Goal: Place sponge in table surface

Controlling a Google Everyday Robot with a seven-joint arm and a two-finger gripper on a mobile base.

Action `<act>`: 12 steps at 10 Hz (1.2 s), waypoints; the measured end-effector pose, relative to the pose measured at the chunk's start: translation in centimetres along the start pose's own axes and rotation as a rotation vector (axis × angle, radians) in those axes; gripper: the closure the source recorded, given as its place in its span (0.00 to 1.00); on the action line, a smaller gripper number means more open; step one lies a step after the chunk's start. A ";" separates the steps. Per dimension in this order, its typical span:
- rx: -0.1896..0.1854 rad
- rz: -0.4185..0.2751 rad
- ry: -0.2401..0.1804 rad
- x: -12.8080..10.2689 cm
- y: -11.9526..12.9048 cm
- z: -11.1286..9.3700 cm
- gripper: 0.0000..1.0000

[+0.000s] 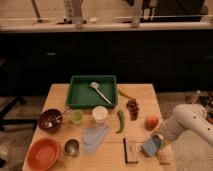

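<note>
A light blue sponge [149, 147] is at the front right of the wooden table [107, 157], just above or on its surface. My gripper [155, 142] comes in from the right on the white arm [186, 121] and is closed around the sponge's upper right side. The part of the sponge under the fingers is hidden.
A pale flat thing with dark edges lies just left of the sponge. A peach [152, 122], grapes [133, 108], a green pepper [120, 120] and a banana [125, 93] are nearby. A blue cloth [94, 137], white cup [100, 114], green cup [76, 117], metal cup [72, 147], orange bowl [44, 153], brown bowl [51, 120] and green tray [93, 92] stand further left.
</note>
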 end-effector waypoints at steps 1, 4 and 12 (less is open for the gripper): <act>0.012 -0.003 0.010 0.2 -0.1 -0.1 1.00; 0.012 -0.005 0.016 0.2 -0.2 -0.1 0.93; 0.013 -0.007 0.015 0.1 -0.4 -0.1 0.20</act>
